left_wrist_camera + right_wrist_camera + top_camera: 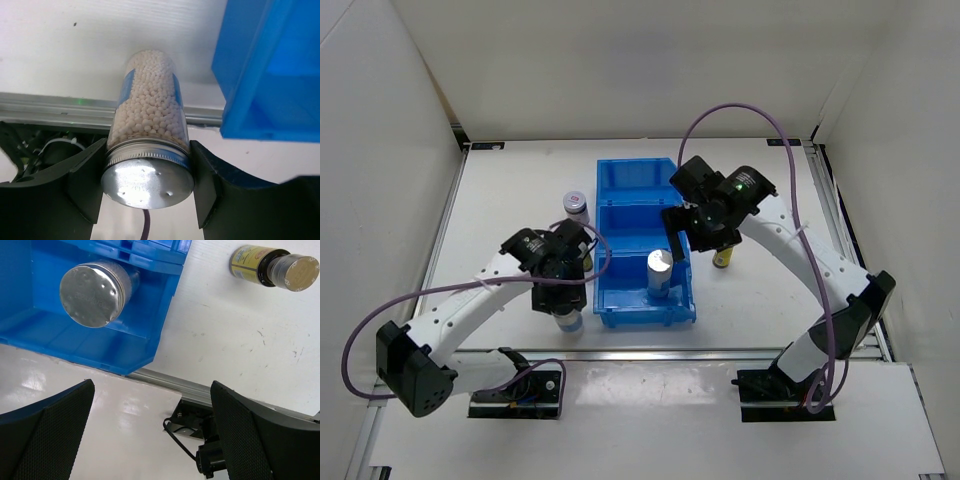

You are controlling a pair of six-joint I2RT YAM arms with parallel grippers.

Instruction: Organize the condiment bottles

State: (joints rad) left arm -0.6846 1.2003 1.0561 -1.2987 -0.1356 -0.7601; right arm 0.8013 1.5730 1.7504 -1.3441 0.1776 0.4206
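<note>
**Left gripper** (147,182): both black fingers (82,185) press against the threaded silver lid of a bead-filled cylinder (150,107). The gripper is closed on it, with no gap showing on either side. The clear body holds small white beads and carries a blue label. In the top view this cylinder sits just beside the lower left corner of the blue bin (620,180), which has 3 compartments. Whether its base rests on the table (770,300) cannot be told.

**Right gripper** (151,390): its fingers (50,430) are spread wide with nothing between them. In the top view it hangs over the bin's right wall, near frame centre.

**Other objects:**
- A second silver-topped cylinder (660,270) stands upright in the bin's lowest compartment.
- 1 yellow bottle (723,257) with a tan-topped cap stands on the table just right of the bin, partly under the right arm.
- 1 pale-lidded jar (576,205) stands left of the bin, apart from it.
</note>
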